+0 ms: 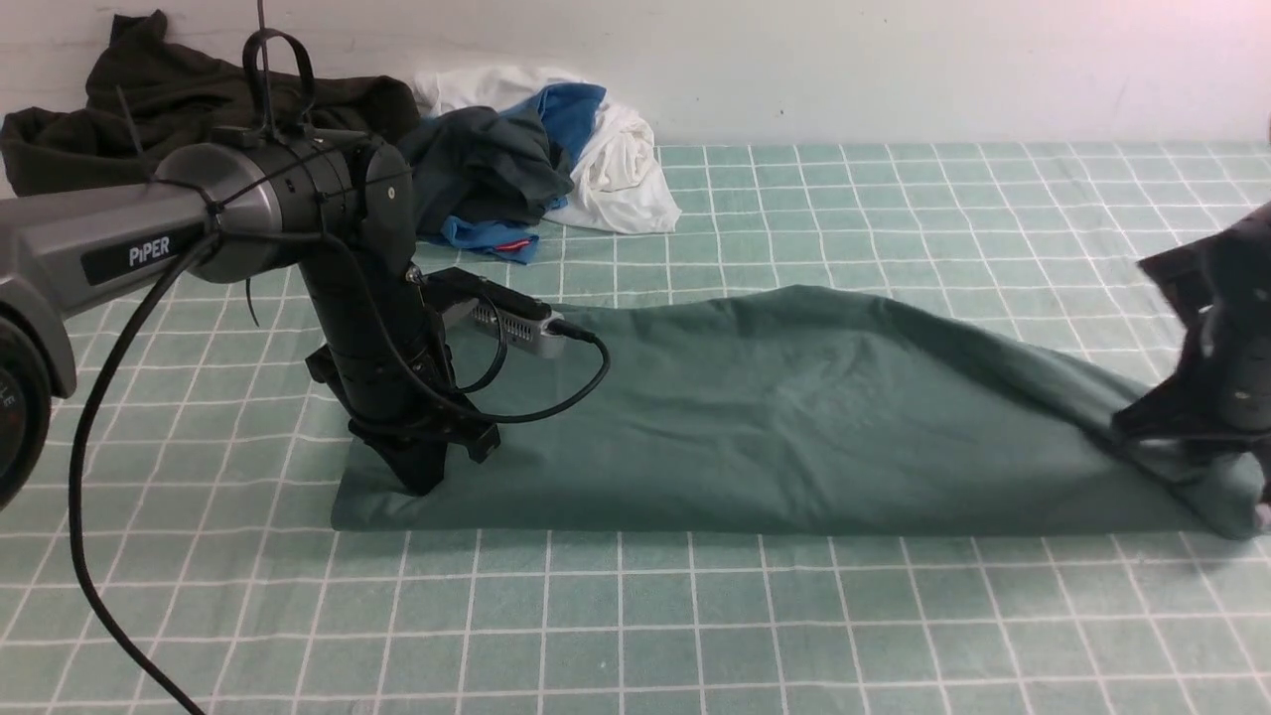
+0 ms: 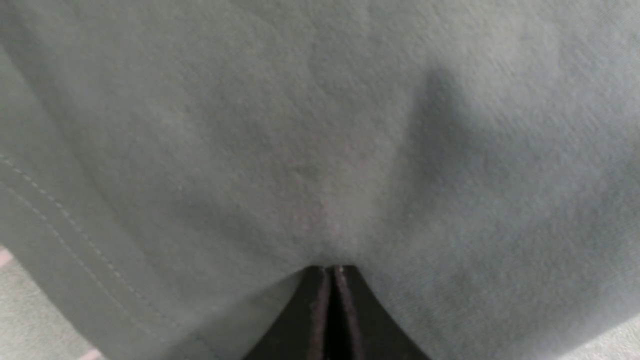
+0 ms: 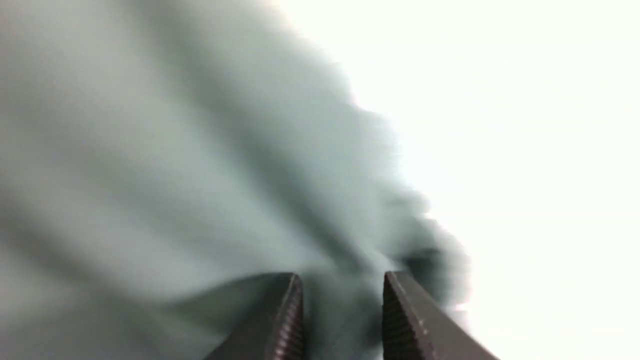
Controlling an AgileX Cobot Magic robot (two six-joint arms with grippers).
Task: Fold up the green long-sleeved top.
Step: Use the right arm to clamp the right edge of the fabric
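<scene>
Sage-green cotton jersey long-sleeved top [image 1: 775,417] lies banded across the grid-covered bench [image 1: 695,626], toward its near edge. Your black left tool [image 1: 422,477], jaws together, presses its left end. Your right tool [image 1: 1182,437] clamps bunched cloth at the right. Mid-fold, I judge: next, pull that end straight and release it.

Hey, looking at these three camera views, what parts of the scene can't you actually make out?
All views: sleeves, neck and logo of the green long-sleeved top show nowhere.
Right wrist view: fabric at the right end effector smeared by blur, background washed white.
Front view: that end effector motion-blurred, cut by the frame edge.
Front view: dark garment partly behind the left arm.
</scene>
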